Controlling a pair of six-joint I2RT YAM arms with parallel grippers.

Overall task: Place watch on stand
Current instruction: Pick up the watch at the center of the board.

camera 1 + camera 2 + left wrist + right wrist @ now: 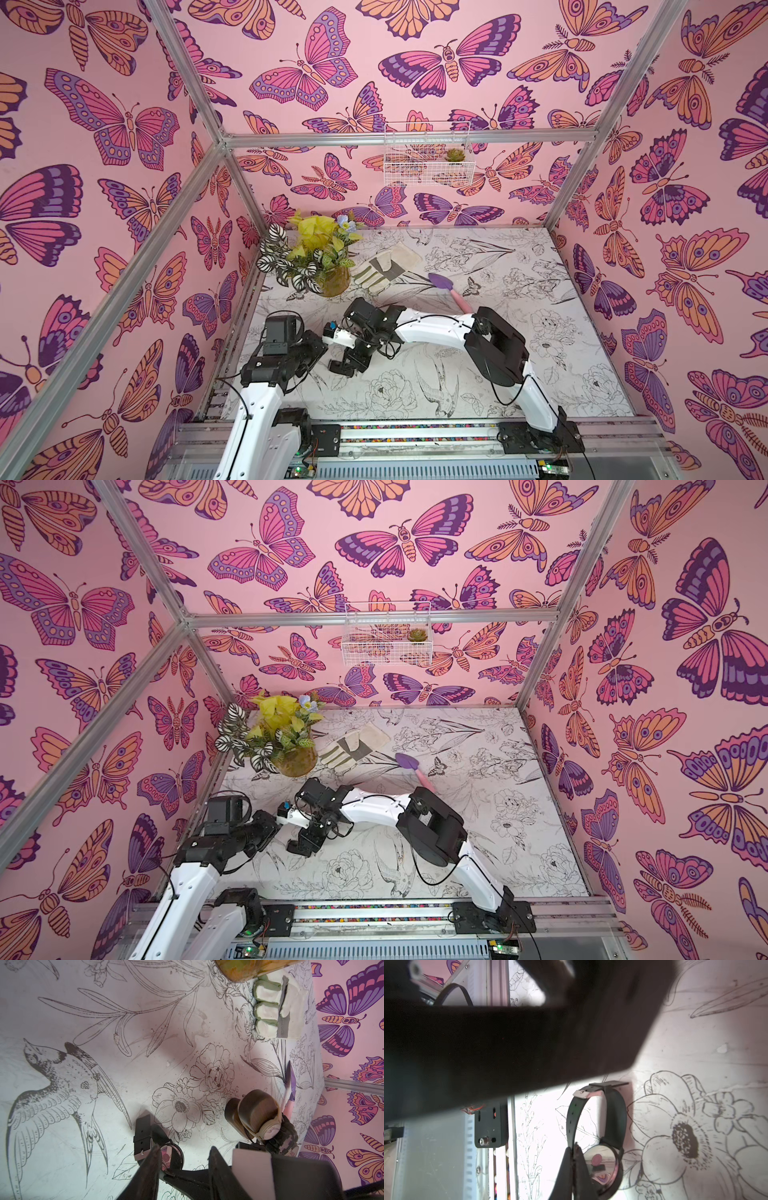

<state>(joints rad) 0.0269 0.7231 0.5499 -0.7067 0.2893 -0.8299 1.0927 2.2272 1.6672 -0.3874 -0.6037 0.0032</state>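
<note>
The watch [614,1113] has a buckled black strap loop and a round mirror face. It stands on edge on the printed table. My right gripper [574,1147] is shut on the strap just beside the face. In the left wrist view the watch [143,1134] sits at the tip of one finger of my left gripper [185,1149], whose jaws stand apart and grip nothing; the right gripper's dark fingers cross between them. The stand [257,1109], a brown wooden bar seen end-on, is just beyond and carries two other watches. In both top views the arms hide the watch and the stand.
A vase of flowers [328,266], a work glove [384,266] and a purple trowel with a pink handle [446,284] lie toward the back of the table. A white wire basket [428,158] hangs on the back wall. My right arm [436,328] reaches across toward my left arm [286,353].
</note>
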